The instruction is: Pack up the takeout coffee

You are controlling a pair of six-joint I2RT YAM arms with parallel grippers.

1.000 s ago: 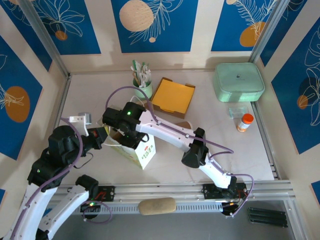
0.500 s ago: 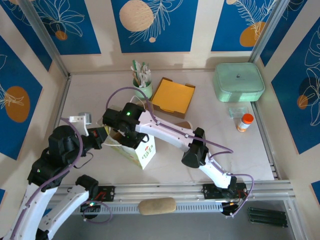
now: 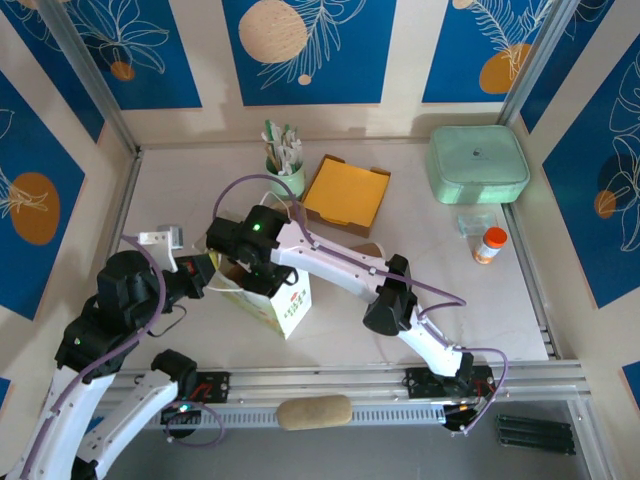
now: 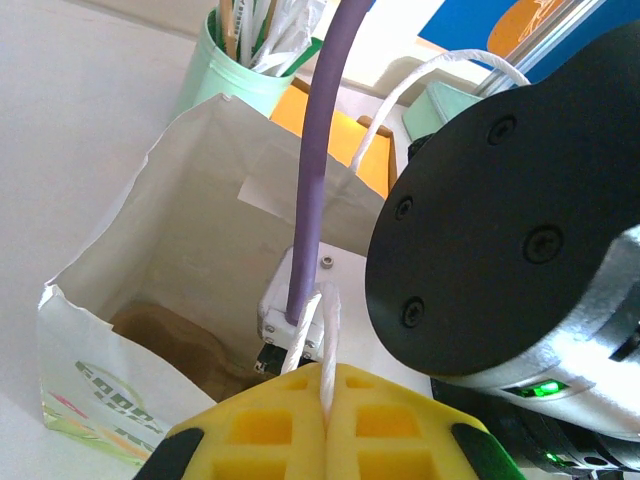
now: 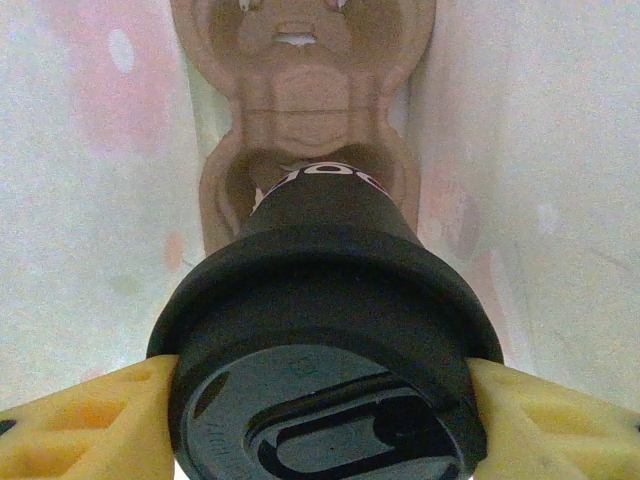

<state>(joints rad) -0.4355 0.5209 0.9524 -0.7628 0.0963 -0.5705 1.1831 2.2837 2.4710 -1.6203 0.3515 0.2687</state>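
Observation:
The takeout coffee (image 5: 325,380), black lid towards the camera, hangs inside the white paper bag (image 3: 285,305). My right gripper (image 5: 322,425) is shut on its lid, one yellow finger (image 5: 95,420) on each side. Below the cup lies the brown pulp carrier (image 5: 300,120) on the bag's floor. The cup's base points into the carrier's near well; whether it touches I cannot tell. My left gripper (image 4: 326,400) is shut on the bag's white string handle (image 4: 327,335) at the bag's left rim. The right wrist (image 3: 250,240) reaches down into the bag's mouth.
A mint-green cup of utensils (image 3: 285,178) and an open box with a yellow pad (image 3: 345,192) stand behind the bag. A mint-green lidded container (image 3: 478,163), a small clear tub (image 3: 476,222) and an orange-capped bottle (image 3: 489,244) sit at the right.

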